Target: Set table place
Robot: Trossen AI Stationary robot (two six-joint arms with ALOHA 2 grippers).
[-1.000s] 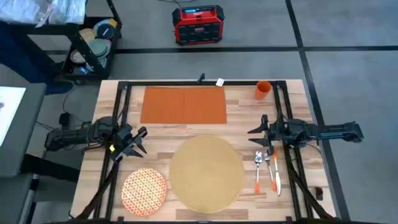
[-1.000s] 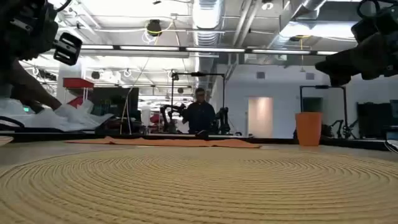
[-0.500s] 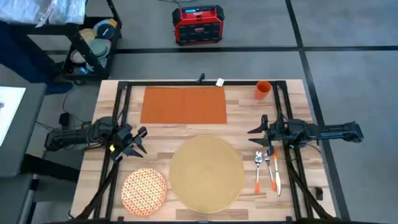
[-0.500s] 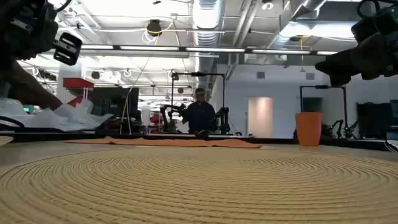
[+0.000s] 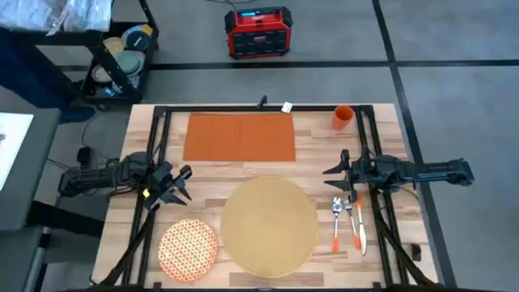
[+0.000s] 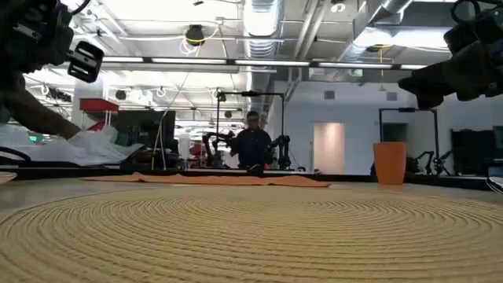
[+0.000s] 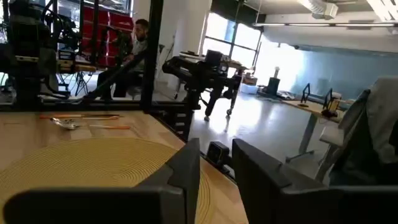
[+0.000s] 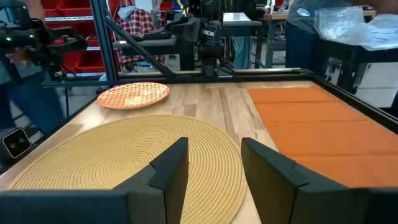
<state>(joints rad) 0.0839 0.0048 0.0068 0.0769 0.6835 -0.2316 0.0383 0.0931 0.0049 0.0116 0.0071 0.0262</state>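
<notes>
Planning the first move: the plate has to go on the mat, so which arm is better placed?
Left, probably. The left gripper, open, hovers just beyond the plate, left of the mat; the right gripper hovers across the mat.

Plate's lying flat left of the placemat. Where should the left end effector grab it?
Take the plate by its rim, probably the edge nearest the left end effector, coming down from above. It lies flat on the table, so only the thin rim offers a pinch.

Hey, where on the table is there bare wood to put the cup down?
Bare table lies between the napkin, the placemat and the right gripper. Beside the cutlery on the right it is crowded; the plate fills the near left corner.
</notes>
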